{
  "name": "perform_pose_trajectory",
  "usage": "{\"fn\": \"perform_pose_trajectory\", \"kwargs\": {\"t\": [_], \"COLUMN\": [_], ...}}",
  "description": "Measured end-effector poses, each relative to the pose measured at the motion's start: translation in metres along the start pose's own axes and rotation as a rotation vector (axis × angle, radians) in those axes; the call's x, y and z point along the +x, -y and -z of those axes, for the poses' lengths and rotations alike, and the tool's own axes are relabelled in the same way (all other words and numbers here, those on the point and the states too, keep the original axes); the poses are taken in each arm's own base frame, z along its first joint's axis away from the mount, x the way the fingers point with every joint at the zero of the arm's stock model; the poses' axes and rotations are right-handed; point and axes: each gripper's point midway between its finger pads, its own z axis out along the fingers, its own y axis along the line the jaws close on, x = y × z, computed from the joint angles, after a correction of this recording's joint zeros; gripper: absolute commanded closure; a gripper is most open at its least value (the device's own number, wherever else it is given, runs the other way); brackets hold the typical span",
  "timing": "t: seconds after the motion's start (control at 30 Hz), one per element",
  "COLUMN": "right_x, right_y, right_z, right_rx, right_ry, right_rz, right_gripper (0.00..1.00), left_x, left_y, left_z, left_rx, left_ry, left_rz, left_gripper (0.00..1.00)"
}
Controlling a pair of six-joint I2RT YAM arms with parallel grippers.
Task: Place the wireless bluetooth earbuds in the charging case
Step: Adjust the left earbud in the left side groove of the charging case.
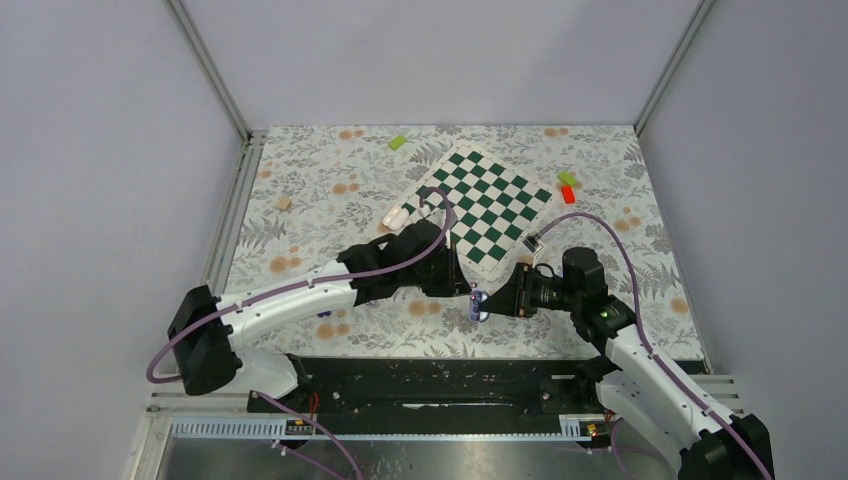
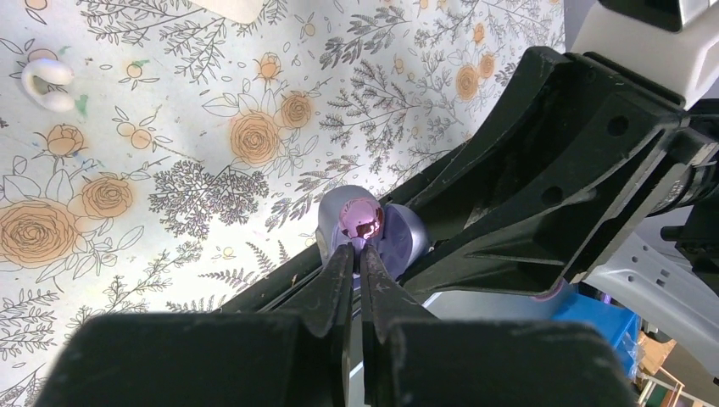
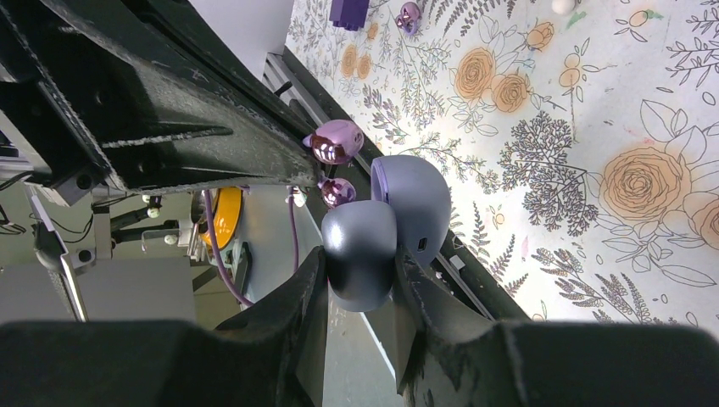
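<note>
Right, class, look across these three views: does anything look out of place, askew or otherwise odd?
The chessboard lies skewed, diagonal to the floral mat. The charging case is off the table, held open and sideways in the right pincer, while the left pincer pinches a purple earbud at it. Nothing looks damaged.

Top view: the charging case (image 1: 478, 304) is small but visible. Left wrist view: an earbud (image 2: 360, 217) and the case sit partly hidden behind black jaws. Right wrist view: a purple block (image 3: 348, 10) is cropped by the top edge.
</note>
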Motion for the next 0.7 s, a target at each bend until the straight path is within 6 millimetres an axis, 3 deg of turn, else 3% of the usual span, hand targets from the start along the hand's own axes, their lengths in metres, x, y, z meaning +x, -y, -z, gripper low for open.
{"fn": "perform_pose_trajectory", "kwargs": {"t": [0.47, 0.7], "right_x": [-0.002, -0.0079], "right_y": [-0.0018, 0.0014], "right_z": [0.0013, 0.0092], "right_rx": [0.003, 0.084], "right_ry": [0.01, 0.039], "right_rz": [0.006, 0.038], "right_gripper": [1.0, 1.0], "left_x": [0.006, -0.001], "left_y": [-0.0031, 0.0], "left_z": [-0.0014, 0.0063], "left_rx": [0.032, 0.102], "left_ry": [-0.001, -0.019], "left_rz": [-0.027, -0.101], "left_gripper": [1.0, 1.0]}}
